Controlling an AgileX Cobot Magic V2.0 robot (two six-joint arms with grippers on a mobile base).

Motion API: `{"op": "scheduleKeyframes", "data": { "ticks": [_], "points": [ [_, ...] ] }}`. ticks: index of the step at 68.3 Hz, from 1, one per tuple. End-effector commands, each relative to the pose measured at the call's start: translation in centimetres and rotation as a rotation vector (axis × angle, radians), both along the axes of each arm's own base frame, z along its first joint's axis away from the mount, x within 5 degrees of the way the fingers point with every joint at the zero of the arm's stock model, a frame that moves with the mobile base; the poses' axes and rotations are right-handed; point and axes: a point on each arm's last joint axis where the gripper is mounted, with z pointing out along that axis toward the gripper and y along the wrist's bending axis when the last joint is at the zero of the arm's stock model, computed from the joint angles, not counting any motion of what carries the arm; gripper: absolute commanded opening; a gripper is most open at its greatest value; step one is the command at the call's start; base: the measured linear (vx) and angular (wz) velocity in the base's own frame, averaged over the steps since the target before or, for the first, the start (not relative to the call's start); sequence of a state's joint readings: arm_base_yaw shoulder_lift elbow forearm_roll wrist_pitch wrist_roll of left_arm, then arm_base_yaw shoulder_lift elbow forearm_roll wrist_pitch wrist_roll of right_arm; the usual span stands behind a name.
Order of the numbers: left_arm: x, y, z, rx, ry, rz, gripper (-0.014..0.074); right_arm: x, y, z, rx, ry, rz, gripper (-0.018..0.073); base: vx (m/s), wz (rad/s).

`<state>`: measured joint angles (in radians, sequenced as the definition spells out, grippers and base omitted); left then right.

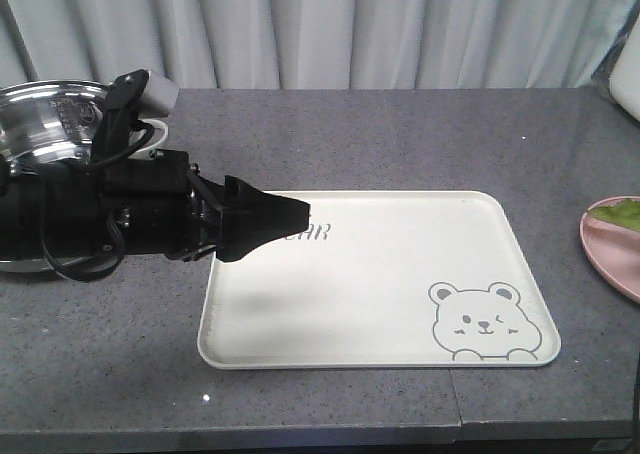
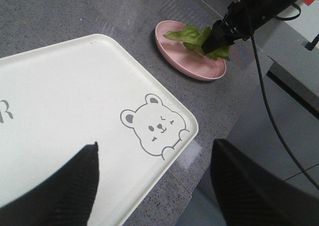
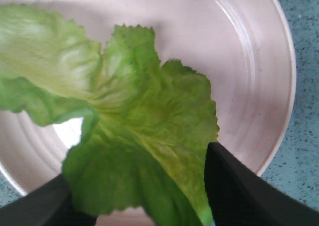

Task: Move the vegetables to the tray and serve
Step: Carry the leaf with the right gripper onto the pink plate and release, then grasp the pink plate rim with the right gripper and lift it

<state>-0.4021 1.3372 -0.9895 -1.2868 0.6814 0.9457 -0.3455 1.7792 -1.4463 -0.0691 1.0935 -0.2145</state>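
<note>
The lettuce leaves (image 3: pixel 149 111) lie on a round pink plate (image 3: pixel 254 61) at the table's right edge, also in the front view (image 1: pixel 620 214) and the left wrist view (image 2: pixel 192 36). My right gripper (image 3: pixel 135 166) is down over the plate, jaws wide apart with a leaf between the fingers. It shows in the left wrist view (image 2: pixel 215 39). The cream-white bear tray (image 1: pixel 380 304) lies bare mid-table. My left gripper (image 1: pixel 290 217) hovers over the tray's left part, open and empty (image 2: pixel 154 151).
A shiny steel pot (image 1: pixel 45 124) stands at the back left behind my left arm. The pink plate (image 1: pixel 605 254) reaches past the front view's right edge. The tray's bear corner (image 2: pixel 184 131) lies near the table's front edge. Curtains hang behind the table.
</note>
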Motion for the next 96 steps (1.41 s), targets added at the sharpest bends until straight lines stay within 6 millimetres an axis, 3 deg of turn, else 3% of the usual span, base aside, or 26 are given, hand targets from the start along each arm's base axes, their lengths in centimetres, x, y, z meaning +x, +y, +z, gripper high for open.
{"op": "scheduleKeyframes", "data": {
  "ticks": [1,14,38,46,68,81,96],
  "points": [
    [-0.4,0.0,1.9,-0.064,-0.036,0.014,0.0470,-0.3,0.0,2.5,-0.030,-0.075,0.000,0.0424,0.00,0.00],
    [-0.3,0.0,1.9,-0.063,-0.037,0.018,0.0470,-1.1,0.3,3.7,-0.027,-0.089,-0.004,0.0424,0.00,0.00],
    [-0.4,0.0,1.9,-0.064,-0.036,0.013,0.0470,-4.6,1.5,9.5,-0.076,-0.246,-0.032,0.0424,0.00,0.00],
    [-0.4,0.0,1.9,-0.064,-0.035,0.014,0.0470,-5.3,1.2,10.4,-0.095,-0.279,-0.066,0.0424,0.00,0.00],
    [-0.4,0.0,1.9,-0.064,-0.035,0.014,0.0470,-5.5,-4.9,7.5,0.104,-0.309,-0.233,0.0424,0.00,0.00],
    [-0.4,0.0,1.9,-0.064,-0.035,0.014,0.0470,-4.3,-7.1,4.2,0.108,-0.210,-0.242,0.0418,0.00,0.00],
    [-0.4,0.0,1.9,-0.064,-0.035,0.013,0.0470,-2.4,-8.7,3.3,0.100,-0.143,-0.232,0.0379,0.00,0.00]
  ]
}}
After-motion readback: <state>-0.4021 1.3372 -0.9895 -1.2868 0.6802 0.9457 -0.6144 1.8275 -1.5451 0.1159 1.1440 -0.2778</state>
